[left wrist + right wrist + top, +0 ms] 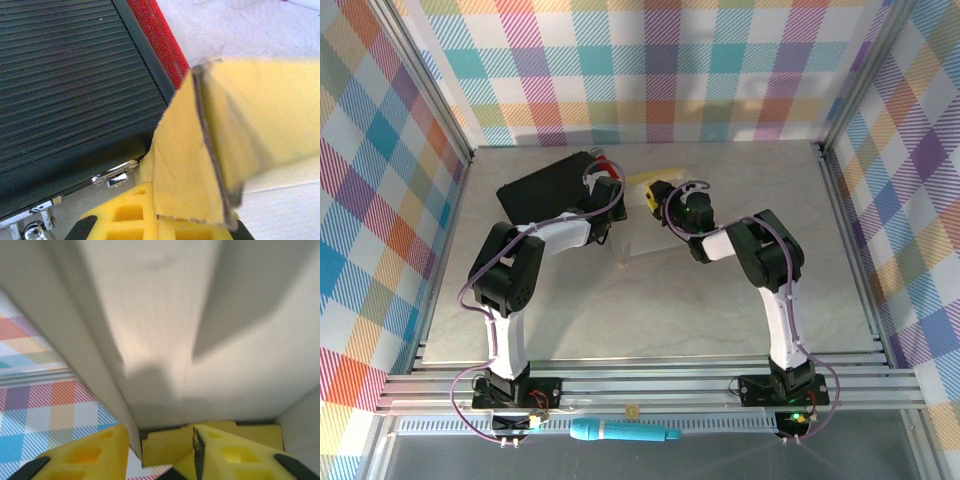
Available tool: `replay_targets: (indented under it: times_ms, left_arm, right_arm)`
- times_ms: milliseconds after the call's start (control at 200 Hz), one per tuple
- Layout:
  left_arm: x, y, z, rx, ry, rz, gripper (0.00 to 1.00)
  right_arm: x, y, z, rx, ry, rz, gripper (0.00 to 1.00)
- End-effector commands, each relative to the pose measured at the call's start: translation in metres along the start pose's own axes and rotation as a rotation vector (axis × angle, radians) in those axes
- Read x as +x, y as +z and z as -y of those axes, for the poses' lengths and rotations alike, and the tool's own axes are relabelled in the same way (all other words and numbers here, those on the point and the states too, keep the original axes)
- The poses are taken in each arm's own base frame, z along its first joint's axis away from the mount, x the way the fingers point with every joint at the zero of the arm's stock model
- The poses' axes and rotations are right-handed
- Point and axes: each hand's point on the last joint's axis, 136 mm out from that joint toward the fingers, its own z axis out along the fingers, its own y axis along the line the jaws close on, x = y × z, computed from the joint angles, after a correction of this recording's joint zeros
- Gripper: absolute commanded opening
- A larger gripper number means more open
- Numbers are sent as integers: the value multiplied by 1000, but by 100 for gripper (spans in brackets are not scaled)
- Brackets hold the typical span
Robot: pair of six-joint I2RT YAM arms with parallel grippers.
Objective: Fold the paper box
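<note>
You will find the thin yellow cardboard paper box (645, 235) towards the far middle of the pale grey desk (650, 320). It lies just beside the right edge of the black rectangular ribbed case (545, 185), with its whitish reverse side facing up in the overhead view.

Both arms reach in over it. The left gripper (609, 203) is at its left edge next to the case, and the right gripper (658, 197) is at its far end.

In the left wrist view, a creased yellow flap of the box (250, 115) stands up out of the left gripper (160, 225), which is clamped on the flap's lower edge. Behind the flap you can see the case (65, 75), a red strip (160, 35) along its side and metal latches (116, 176) on its near edge.

In the right wrist view, the pale inner panel of the box (175, 330) stands close in front of the camera. The right gripper (160, 455) has its jaws apart. A panel edge comes down into the gap close to one yellow finger (90, 455), and nothing is pinched.

A light blue pen-shaped object (625, 432) lies on the near rail in front of the arm bases.
</note>
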Motion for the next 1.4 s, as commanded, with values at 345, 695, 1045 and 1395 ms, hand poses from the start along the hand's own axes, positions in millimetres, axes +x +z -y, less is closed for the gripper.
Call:
replay_targets:
  times_ms: [345,695,1045,1395]
  left_arm:
    - [29,-25,-7,-84,34,-108,0]
    - [53,-63,-2,-129,-12,-259,0]
    - [84,-102,-9,-142,35,-518,0]
    - [109,-100,-24,-268,80,-661,0]
  right_arm:
    - [-11,-45,-40,68,-39,60,57]
    - [-28,-116,-55,251,-98,181,69]
    - [-28,-167,-48,441,-138,187,71]
    - [-19,-176,-34,488,-119,153,69]
